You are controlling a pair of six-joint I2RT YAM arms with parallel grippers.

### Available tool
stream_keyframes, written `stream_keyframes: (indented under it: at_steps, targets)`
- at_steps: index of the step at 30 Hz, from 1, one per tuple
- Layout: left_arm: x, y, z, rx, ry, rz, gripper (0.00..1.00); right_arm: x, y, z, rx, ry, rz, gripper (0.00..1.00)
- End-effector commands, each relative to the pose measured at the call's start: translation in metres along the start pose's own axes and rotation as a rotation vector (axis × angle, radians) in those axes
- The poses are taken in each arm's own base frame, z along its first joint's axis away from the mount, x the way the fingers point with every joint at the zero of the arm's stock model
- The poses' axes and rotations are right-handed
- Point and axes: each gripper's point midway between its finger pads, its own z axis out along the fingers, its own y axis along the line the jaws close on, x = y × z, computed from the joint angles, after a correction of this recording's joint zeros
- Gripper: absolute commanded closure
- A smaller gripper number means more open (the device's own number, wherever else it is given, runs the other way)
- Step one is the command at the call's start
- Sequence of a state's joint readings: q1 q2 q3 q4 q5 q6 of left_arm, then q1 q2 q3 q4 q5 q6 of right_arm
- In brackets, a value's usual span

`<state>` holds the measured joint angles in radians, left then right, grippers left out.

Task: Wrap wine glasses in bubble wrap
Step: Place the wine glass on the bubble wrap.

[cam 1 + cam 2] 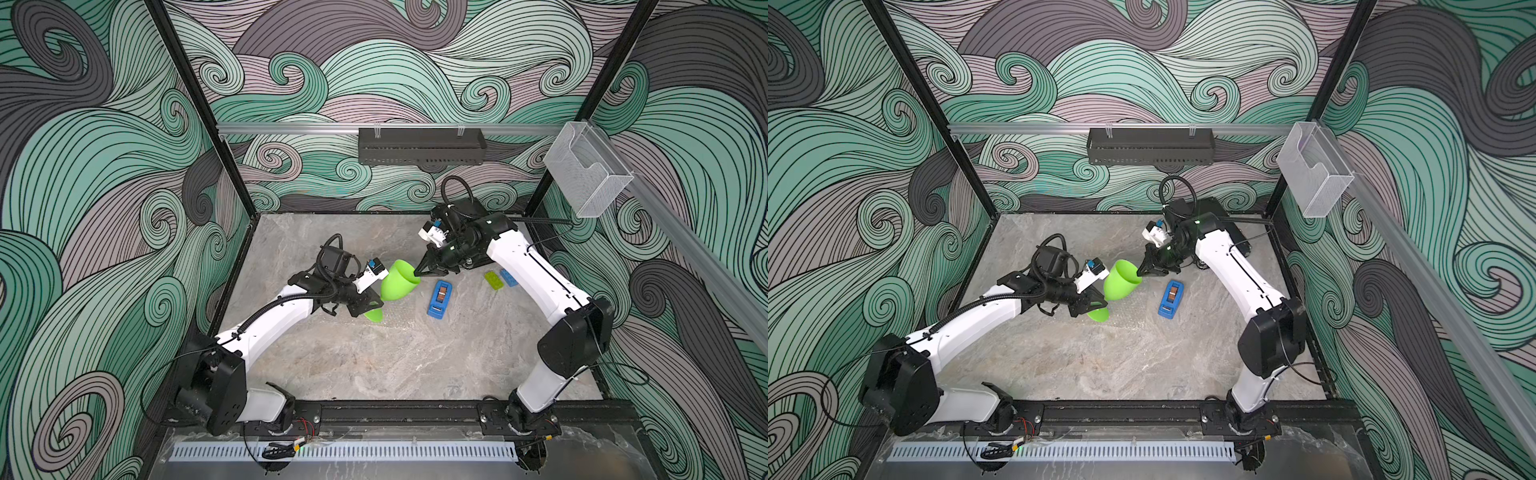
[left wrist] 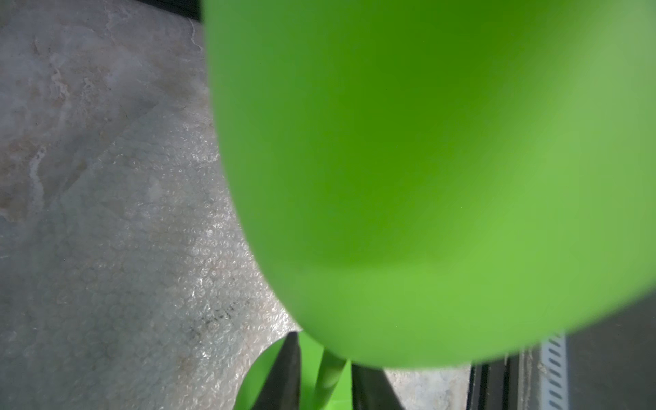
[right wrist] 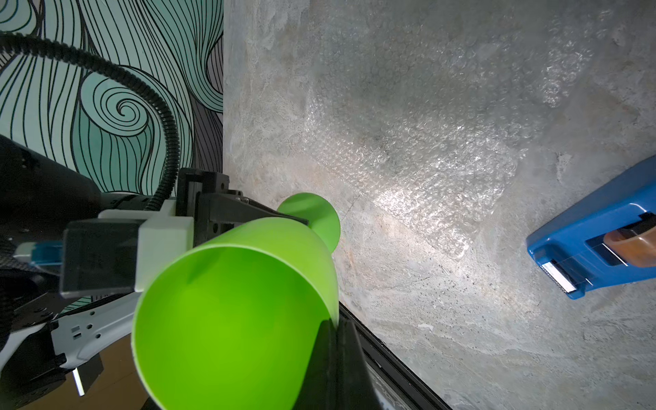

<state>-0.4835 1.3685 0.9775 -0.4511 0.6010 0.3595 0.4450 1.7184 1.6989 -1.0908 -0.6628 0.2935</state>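
The goblet (image 1: 400,282) hangs tilted over the bubble wrap (image 3: 426,149) at mid-frame in a top view, the right gripper (image 1: 416,274) pinched shut on its rim and the left gripper (image 2: 324,369) flanking the stem, seemingly not tight, so it could slip and drop.

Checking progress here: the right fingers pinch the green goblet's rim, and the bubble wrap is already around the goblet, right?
Not quite. The right fingers do pinch the goblet's rim, but the bubble wrap lies spread on the table, not around the goblet. The right wrist view shows it.
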Motion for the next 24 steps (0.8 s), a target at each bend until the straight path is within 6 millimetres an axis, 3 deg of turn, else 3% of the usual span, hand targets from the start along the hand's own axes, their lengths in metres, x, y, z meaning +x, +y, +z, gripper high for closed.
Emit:
stream_keyframes:
  at_steps: [1,4,15,17,19,21,24]
  targets:
    - [-0.003,-0.001,0.003,0.005,-0.001,0.013,0.88,0.002,0.012,-0.004,-0.050,-0.002,-0.006,1.00]
    - [-0.002,-0.005,0.006,0.022,0.000,0.006,1.00,0.002,0.014,-0.003,-0.063,-0.003,-0.004,1.00]
    - [-0.005,-0.017,0.003,0.074,-0.026,-0.096,1.00,0.003,0.016,0.000,-0.096,0.004,0.014,1.00]
    - [-0.005,-0.018,0.002,0.073,-0.028,-0.130,1.00,0.004,0.015,-0.001,-0.091,0.002,0.015,0.90]
    - [-0.005,-0.018,-0.001,0.067,-0.036,-0.176,1.00,0.004,0.014,-0.003,-0.082,-0.009,0.016,0.70]
    - [-0.003,-0.017,-0.003,0.064,-0.050,-0.229,1.00,0.003,0.013,-0.009,-0.068,-0.031,0.019,0.57]
    - [-0.004,-0.006,-0.010,0.036,-0.083,-0.362,1.00,0.002,0.013,-0.024,-0.052,-0.095,0.020,0.47]
